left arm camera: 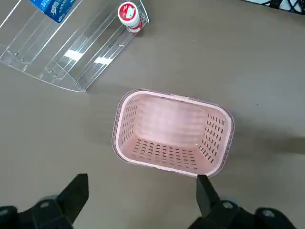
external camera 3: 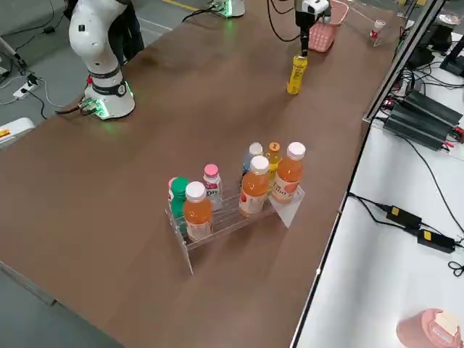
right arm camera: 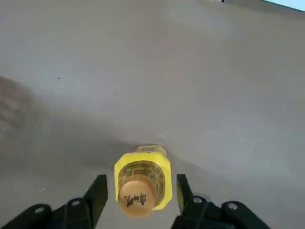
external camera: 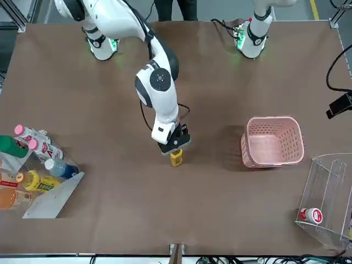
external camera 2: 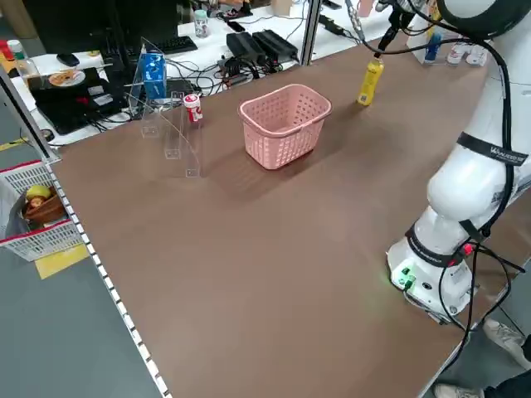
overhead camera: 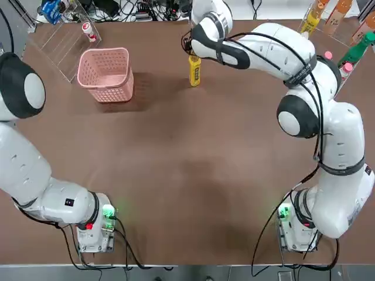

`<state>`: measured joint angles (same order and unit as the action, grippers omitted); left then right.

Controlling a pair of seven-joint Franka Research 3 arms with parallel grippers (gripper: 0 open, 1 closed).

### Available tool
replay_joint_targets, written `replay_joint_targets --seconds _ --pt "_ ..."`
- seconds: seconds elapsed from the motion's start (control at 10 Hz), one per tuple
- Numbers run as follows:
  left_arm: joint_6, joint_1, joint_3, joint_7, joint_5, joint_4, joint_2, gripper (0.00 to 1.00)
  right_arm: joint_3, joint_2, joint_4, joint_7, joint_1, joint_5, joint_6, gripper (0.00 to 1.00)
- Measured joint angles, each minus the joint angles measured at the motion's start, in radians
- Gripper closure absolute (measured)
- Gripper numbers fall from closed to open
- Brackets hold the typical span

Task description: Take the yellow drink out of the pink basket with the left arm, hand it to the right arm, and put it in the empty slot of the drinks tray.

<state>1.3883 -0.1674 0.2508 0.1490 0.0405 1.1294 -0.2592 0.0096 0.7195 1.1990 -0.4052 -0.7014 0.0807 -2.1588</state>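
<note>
The yellow drink point(right arm camera: 142, 183) stands upright on the table directly below the right gripper point(right arm camera: 141, 193), whose open fingers straddle its cap without touching

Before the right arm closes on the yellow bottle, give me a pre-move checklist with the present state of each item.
1. Yellow drink upright on the table, outside the pink basket: ok.
2. Right gripper jaws open, one on each side of the bottle: ok.
3. Bottle centred between the jaws in the right wrist view: ok.
4. Left gripper open, holding nothing, above the basket: ok.
5. Basket holds nothing: ok.
6. Free lane in the drinks tray: cannot tell.
</note>
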Motion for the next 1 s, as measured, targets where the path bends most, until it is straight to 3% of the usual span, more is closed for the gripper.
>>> replay_joint_targets --seconds 0.5,0.7,0.8,1.0 --pt "0.000 0.000 0.000 0.000 0.000 0.000 0.000 0.00 0.000 0.007 0.002 0.001 -0.002 0.014 -0.002 0.47" --pt "0.000 0.000 0.000 0.000 0.000 0.000 0.000 0.00 0.001 0.010 0.002 0.001 -0.002 0.014 -0.008 0.55" --pt "0.000 0.000 0.000 0.000 0.000 0.000 0.000 0.00 0.001 0.011 0.002 0.001 -0.004 0.014 -0.010 0.64" --pt "0.000 0.000 -0.001 0.000 0.000 0.000 0.000 0.00 0.001 0.011 0.002 0.001 -0.006 0.015 -0.011 0.66"
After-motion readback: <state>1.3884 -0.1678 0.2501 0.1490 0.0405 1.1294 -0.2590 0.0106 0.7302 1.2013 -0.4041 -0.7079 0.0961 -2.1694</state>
